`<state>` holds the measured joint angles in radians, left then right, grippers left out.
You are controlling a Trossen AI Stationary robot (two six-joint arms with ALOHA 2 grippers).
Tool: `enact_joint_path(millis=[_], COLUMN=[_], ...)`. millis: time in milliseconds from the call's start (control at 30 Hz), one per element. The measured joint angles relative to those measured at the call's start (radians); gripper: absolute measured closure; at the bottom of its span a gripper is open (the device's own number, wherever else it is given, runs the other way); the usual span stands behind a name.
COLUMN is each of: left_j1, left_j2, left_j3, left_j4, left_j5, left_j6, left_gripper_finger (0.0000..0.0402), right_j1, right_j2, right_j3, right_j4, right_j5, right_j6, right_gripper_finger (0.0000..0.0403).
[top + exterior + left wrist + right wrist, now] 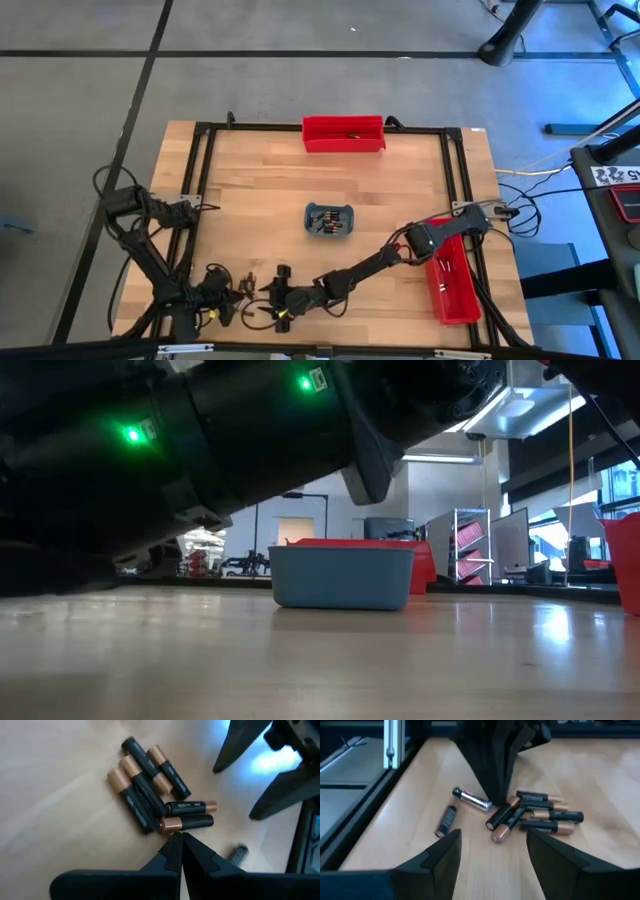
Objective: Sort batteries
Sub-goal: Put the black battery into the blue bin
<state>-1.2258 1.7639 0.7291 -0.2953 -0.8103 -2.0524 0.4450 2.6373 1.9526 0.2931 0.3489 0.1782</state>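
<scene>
Long red rectangular bin at wooden table's far edge, second red bin right, grey-blue rounded tray mid-table.

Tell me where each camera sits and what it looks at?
High: overhead, looking down at the table; both arms show.
Low: at tabletop height, facing the grey-blue tray; a dark arm above.
Left wrist: over the batteries; left gripper shut.
Right wrist: facing them; right gripper open.
Both wrist views share the batteries.
</scene>
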Motion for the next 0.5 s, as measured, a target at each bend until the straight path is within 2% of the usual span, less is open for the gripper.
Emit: enact_joint_path(millis=[233,300,400,500], left_j1=[0.061,0.069,0.072,0.07], left_j2=[-0.001,-0.023,-0.083,-0.16], left_j3=[-0.002,0.001,0.033,0.112], left_j4=[-0.007,-0.042,-0.212,-0.394], left_j5=[0.0,0.049,0.126,0.154], left_j6=[0.101,0.127,0.141,0.153], left_gripper_finger=[0.04,0.04,0.04,0.04], right_j1=[0.0,0.0,0.0,-0.001], right_j2=[0.012,0.002,-0.023,-0.043], right_j3=[0.0,0.0,0.0,0.0], right_j4=[-0.023,-0.057,-0.072,-0.073], right_j5=[0.02,0.044,0.062,0.051], right_j6=[-0.034,-0.059,-0.092,-0.13], right_gripper_finger=[0.0178,0.0178,0.0178,0.0178])
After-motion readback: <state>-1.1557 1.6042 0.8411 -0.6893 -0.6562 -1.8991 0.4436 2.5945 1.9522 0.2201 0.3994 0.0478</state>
